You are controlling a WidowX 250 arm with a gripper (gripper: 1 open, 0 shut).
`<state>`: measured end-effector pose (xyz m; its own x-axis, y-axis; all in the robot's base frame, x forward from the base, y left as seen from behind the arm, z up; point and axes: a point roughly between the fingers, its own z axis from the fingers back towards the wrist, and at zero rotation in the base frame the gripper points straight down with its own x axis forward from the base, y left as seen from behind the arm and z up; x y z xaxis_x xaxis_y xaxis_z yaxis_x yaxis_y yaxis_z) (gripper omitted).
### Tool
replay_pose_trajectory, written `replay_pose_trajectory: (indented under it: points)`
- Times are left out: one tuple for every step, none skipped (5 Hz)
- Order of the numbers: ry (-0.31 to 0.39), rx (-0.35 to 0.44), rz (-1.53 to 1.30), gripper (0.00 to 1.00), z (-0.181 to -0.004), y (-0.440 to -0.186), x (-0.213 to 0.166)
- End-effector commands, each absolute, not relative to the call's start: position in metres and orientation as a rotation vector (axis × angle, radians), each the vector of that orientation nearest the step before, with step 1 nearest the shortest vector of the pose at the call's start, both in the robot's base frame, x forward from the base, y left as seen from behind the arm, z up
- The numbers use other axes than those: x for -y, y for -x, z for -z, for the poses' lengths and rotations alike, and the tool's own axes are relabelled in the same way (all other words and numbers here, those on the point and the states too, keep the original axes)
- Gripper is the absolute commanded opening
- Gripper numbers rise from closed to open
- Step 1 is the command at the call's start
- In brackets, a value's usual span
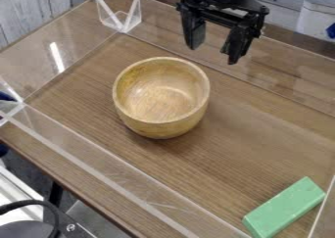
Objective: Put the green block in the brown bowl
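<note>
A mint-green block (284, 220) lies flat at the table's front right corner, angled along the edge. The brown bowl (161, 96), round, light tan wood with a thick rim, stands upright near the middle of the table with nothing inside. My gripper (217, 44) hangs at the back of the table, above and behind the bowl's right side. Its two dark fingers point down and stand apart with nothing between them. The block is far from the gripper, across the table.
A low clear acrylic wall (53, 134) runs around the wooden table (249, 134). A small clear bracket (120, 17) stands at the back left. White slatted panelling is behind on the left.
</note>
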<state>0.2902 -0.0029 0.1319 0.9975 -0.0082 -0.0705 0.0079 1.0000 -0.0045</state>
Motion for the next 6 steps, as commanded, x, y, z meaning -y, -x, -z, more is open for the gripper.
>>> replay_pose_trajectory:
  points:
    - [0.007,-0.095,0.015,1.0,-0.123,-0.287,0.006]
    - [0.015,-0.101,0.057,1.0,-0.119,-0.275,0.021]
    - [0.026,-0.098,0.124,1.0,-0.116,-0.259,0.043]
    - [0.034,-0.096,0.182,1.0,-0.111,-0.249,0.076]
    - [0.039,-0.106,0.225,1.0,-0.102,-0.24,0.103]
    - [0.047,-0.109,0.267,1.0,-0.095,-0.233,0.124]
